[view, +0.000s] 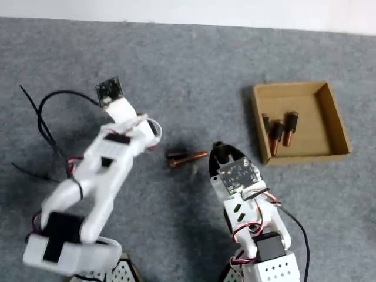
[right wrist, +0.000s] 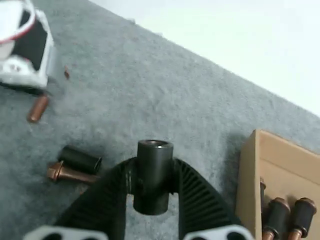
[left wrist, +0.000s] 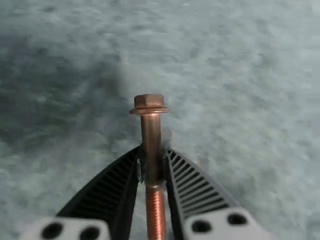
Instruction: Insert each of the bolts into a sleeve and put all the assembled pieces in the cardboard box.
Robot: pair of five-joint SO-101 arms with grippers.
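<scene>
My left gripper [left wrist: 151,172] is shut on a copper bolt [left wrist: 150,135], whose hex head points away over the grey carpet. It hangs left of centre [view: 148,136]. My right gripper [right wrist: 153,182] is shut on a black sleeve [right wrist: 154,170] held upright, open end up, near the table's middle [view: 220,154]. Between the two grippers a loose copper bolt [view: 192,157] lies beside a loose black sleeve [view: 175,154]; both also appear at bolt [right wrist: 67,173] and sleeve [right wrist: 80,159]. The cardboard box [view: 332,111] at the right holds three assembled pieces [view: 276,136].
Grey carpet covers the table, with open room at the back and between the arms. Black cables [view: 41,123] loop beside the left arm. The other arm's white gripper body [right wrist: 25,45] appears in the right wrist view, a copper bolt end [right wrist: 37,109] sticking out of it.
</scene>
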